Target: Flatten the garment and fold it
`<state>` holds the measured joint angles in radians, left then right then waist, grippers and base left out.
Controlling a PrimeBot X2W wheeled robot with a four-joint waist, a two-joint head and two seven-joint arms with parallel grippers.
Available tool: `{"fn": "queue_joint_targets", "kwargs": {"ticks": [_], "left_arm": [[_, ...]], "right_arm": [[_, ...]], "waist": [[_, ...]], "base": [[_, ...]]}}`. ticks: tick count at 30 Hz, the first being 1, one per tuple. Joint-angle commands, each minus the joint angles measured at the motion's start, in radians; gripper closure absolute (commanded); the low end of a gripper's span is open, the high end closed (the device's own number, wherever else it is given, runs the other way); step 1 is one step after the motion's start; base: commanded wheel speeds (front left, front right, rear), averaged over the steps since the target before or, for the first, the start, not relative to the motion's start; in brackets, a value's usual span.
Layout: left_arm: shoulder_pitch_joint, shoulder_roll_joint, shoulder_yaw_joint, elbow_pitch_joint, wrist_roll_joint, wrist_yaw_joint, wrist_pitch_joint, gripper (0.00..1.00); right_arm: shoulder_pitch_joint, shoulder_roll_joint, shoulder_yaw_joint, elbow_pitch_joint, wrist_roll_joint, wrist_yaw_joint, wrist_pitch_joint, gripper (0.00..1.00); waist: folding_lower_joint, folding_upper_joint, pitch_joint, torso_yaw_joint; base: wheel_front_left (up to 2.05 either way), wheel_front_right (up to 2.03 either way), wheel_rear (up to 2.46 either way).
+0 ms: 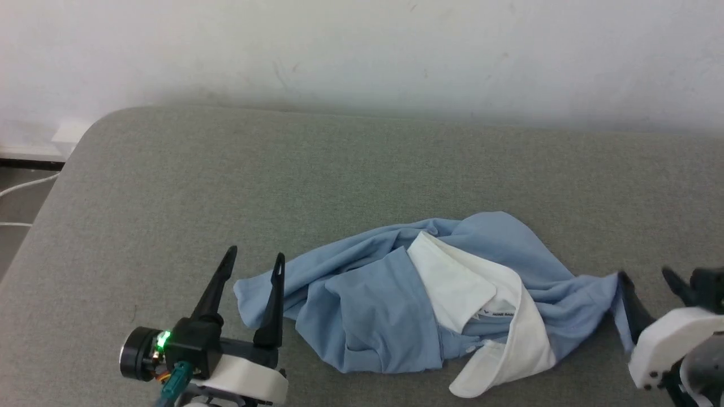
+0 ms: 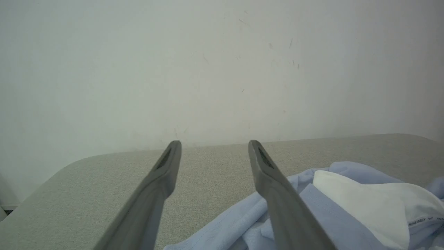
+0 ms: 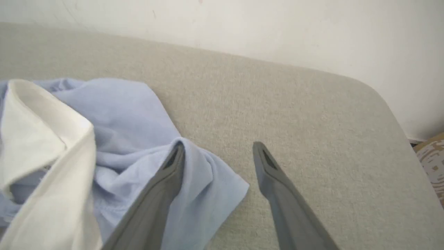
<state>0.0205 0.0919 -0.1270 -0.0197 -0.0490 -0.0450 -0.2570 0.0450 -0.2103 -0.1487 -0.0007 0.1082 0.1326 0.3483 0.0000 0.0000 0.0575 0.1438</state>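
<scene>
A soft blue knit shirt (image 1: 373, 305) is lying crumpled on the grey woven pad (image 1: 339, 169), stretching left to right, white collar (image 1: 452, 282) nearest the front edge; left gripper (image 1: 255, 254) and right gripper (image 1: 645, 275) are flanking its ends, fingers spread wide, gripping nothing.

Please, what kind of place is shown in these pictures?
Probably a plain indoor room set up for folding laundry, not clearly a home or a lab. A grey fabric-covered surface with rounded corners stands against a bare white wall, and a crumpled light blue polo shirt lies on it.
</scene>
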Motion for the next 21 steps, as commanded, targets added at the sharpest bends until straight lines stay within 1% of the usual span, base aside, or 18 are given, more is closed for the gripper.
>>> {"fn": "queue_joint_targets", "kwargs": {"ticks": [1,4,6,8,10,13,15,17,21], "left_arm": [[-0.002,-0.006,0.0,0.012,-0.013,-0.015,-0.005,0.0],[-0.008,-0.01,-0.016,0.036,-0.032,-0.036,-0.005,0.0],[-0.02,-0.003,-0.04,0.073,-0.04,-0.052,0.001,0.0],[-0.054,0.014,-0.077,0.103,-0.043,-0.066,0.053,0.0],[-0.102,0.04,-0.11,0.127,-0.046,-0.075,0.145,0.0],[-0.191,0.086,-0.166,0.16,-0.079,-0.083,0.323,0.0],[-0.264,0.13,-0.208,0.176,-0.105,-0.085,0.424,0.0],[-0.332,0.179,-0.27,0.193,-0.167,-0.085,0.515,0.0],[-0.459,0.275,-0.383,0.234,-0.33,-0.085,0.702,0.0]], "right_arm": [[-0.024,0.034,-0.003,-0.04,0.034,-0.002,-0.056,0.0],[-0.026,0.063,0.008,-0.085,0.05,-0.002,-0.138,0.0],[-0.025,0.081,-0.003,-0.1,0.043,-0.002,-0.19,0.0],[-0.026,0.105,-0.02,-0.11,0.033,-0.002,-0.233,0.0],[-0.03,0.125,-0.026,-0.117,0.025,-0.002,-0.265,0.0],[-0.038,0.142,-0.013,-0.123,0.014,-0.002,-0.289,0.0],[-0.047,0.148,-0.001,-0.125,0.008,-0.002,-0.299,0.0],[-0.059,0.152,0.01,-0.124,-0.003,-0.002,-0.307,0.0],[-0.076,0.157,0.018,-0.11,-0.011,-0.002,-0.323,0.0]], "waist": [[0.0,0.0,-0.002,-0.007],[0.0,0.0,0.006,-0.016],[0.0,0.0,0.018,-0.022],[0.0,0.0,0.033,-0.029],[0.0,0.0,0.053,-0.039],[0.0,0.0,0.088,-0.059],[0.0,0.0,0.112,-0.074],[0.0,0.0,0.135,-0.093],[0.0,0.0,0.175,-0.123]], "base": [[0.0,0.0,0.0],[0.0,0.0,0.0],[0.0,0.0,0.0],[0.0,0.0,0.0],[0.0,0.0,0.0],[0.0,0.0,0.0],[0.0,0.0,0.0],[0.0,0.0,0.0],[0.0,0.0,0.0]]}}
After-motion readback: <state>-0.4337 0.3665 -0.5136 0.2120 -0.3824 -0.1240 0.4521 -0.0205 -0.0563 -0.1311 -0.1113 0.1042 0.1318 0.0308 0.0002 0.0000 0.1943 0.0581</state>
